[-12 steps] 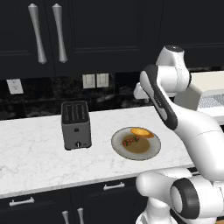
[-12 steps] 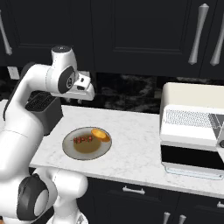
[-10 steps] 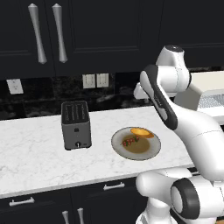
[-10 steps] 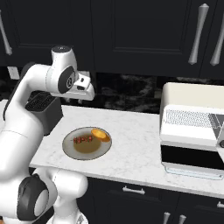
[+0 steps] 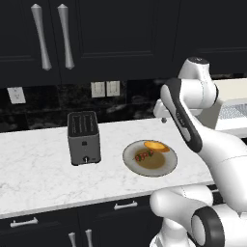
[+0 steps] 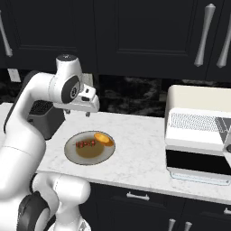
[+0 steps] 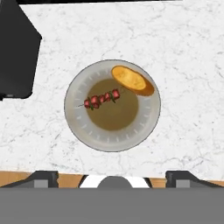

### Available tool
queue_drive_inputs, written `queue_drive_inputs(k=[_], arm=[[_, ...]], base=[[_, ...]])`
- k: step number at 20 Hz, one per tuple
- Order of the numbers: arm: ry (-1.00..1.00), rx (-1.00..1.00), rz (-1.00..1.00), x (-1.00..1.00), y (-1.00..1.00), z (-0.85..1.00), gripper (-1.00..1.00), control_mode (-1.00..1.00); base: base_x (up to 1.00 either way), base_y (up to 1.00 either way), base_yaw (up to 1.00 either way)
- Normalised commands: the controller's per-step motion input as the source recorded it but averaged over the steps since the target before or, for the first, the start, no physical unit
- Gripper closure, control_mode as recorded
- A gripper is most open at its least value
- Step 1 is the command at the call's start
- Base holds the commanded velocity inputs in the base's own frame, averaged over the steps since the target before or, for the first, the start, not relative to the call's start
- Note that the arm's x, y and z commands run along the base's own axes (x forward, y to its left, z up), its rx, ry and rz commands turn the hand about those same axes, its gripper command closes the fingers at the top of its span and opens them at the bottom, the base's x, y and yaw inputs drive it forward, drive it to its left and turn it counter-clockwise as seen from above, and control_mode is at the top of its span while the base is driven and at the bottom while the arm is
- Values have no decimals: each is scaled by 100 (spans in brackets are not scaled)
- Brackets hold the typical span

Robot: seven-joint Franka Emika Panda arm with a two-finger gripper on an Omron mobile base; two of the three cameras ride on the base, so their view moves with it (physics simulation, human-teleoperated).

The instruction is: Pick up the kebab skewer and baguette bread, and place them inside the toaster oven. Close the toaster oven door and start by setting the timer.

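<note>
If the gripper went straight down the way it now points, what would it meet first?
Probably the plate, about where the kebab skewer lies at its middle. The open gripper looks down on it from well above; exact depth is unclear.

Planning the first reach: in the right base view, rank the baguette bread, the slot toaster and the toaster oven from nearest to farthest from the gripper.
1. Baguette bread, on the plate just below the gripper.
2. Slot toaster, to its left, behind the arm.
3. Toaster oven, far right on the counter.
</note>
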Motion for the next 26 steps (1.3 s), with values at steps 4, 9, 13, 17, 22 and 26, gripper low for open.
queue_drive_inputs(k=[4,9,13,17,22,26], arm=[[11,0,8,-3,-39,-58,-100,-100],[15,0,2,0,4,-27,-100,-100],[16,0,-10,0,42,-19,-100,-100],[20,0,-19,0,61,-32,-100,-100],[13,0,-29,6,71,-51,-100,-100],[4,0,-39,34,51,-57,-100,-100]], base=[[0,0,0],[0,0,0],[0,0,0],[0,0,0],[0,0,0],[0,0,0]])
